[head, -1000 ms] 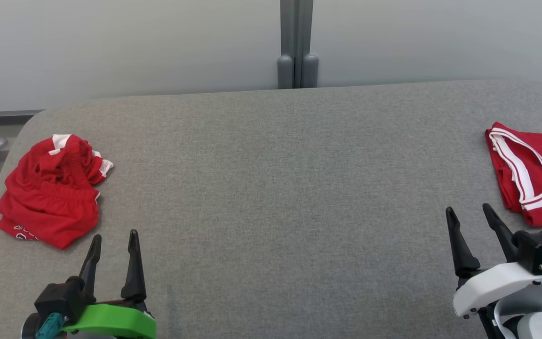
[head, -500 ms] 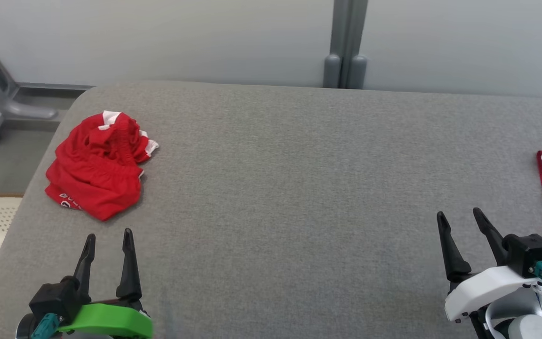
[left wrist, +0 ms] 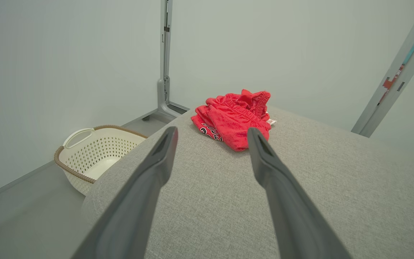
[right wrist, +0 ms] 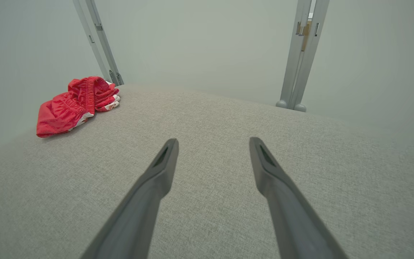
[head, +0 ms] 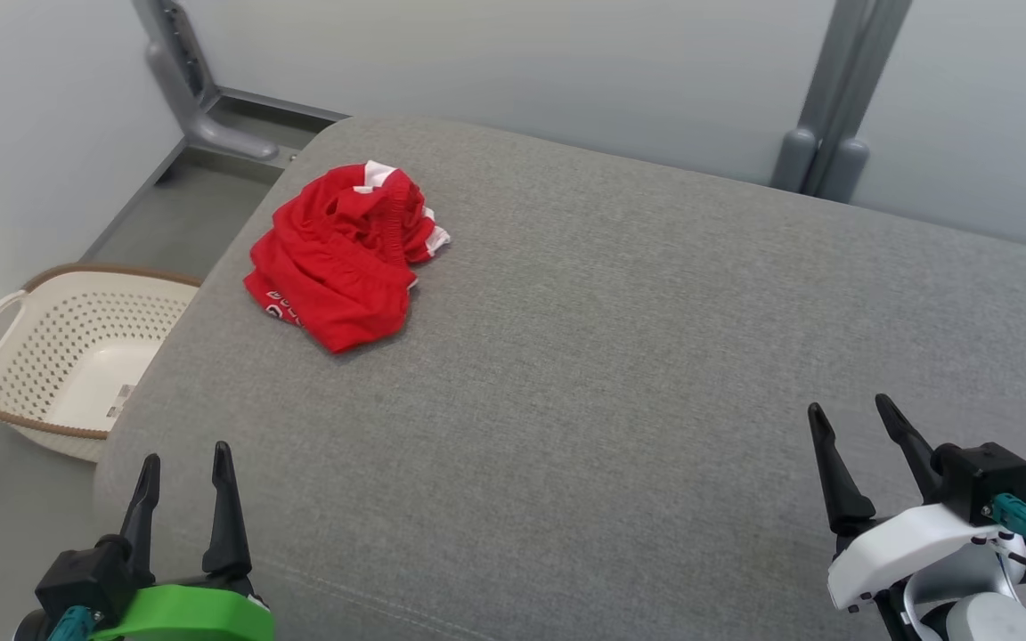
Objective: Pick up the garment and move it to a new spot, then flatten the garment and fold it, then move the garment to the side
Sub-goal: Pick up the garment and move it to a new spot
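1. The left tool (head: 185, 452), near left, has its fingers spread and holds nothing. The right tool (head: 847, 404), near right, is the same.
2. Both are over bare grey tabletop (head: 611, 356), well apart from the garment.
3. The red garment (head: 339, 258) lies crumpled at the far left corner, near the edge above a pale basket (head: 108, 270).
4. It looks light, limp and likely to sag. The gathered waistband on top seems the firmest place to pinch.

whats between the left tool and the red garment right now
Nothing: only bare grey padded surface runs from the left tool to the red garment, seen in the head and left wrist views.
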Motion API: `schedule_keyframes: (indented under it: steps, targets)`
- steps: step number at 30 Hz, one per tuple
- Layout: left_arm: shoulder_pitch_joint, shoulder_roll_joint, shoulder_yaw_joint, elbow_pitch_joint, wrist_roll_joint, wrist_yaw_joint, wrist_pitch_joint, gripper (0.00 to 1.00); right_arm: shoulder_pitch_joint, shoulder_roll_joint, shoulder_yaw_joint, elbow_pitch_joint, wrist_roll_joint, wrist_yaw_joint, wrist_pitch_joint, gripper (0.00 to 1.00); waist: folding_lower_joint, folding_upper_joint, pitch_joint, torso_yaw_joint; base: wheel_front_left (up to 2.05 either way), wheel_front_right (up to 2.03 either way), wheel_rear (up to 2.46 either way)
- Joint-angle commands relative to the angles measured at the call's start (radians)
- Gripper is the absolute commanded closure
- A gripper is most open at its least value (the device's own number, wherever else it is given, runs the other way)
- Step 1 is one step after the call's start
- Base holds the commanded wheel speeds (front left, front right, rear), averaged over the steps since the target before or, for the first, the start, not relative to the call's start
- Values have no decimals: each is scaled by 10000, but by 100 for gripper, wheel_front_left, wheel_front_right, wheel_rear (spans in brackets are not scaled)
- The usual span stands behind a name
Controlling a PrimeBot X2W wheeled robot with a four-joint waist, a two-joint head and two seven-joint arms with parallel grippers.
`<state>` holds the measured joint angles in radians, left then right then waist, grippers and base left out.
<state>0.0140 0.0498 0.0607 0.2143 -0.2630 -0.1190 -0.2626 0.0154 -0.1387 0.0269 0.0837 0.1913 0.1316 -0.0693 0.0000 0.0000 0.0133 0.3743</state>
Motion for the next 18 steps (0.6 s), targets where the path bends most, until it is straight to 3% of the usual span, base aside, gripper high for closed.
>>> schedule_keyframes:
  steps: [1, 8, 18]
  targets:
    - [145, 22, 40, -46, 8, -1, -23, 0, -59, -31, 7, 68, 45, -19, -74, 0, 0, 0, -2, 745, 0, 0, 0]
    - [228, 20, 181, -143, 68, 3, -25, 0, -133, 32, 146, 370, 82, -19, -226, 0, 0, 0, -2, 1075, 0, 0, 0]
    - [158, 20, 117, -222, -10, 17, -25, 0, -217, 82, 85, 452, 152, -19, -284, 0, 0, 0, 85, 911, 0, 0, 0]
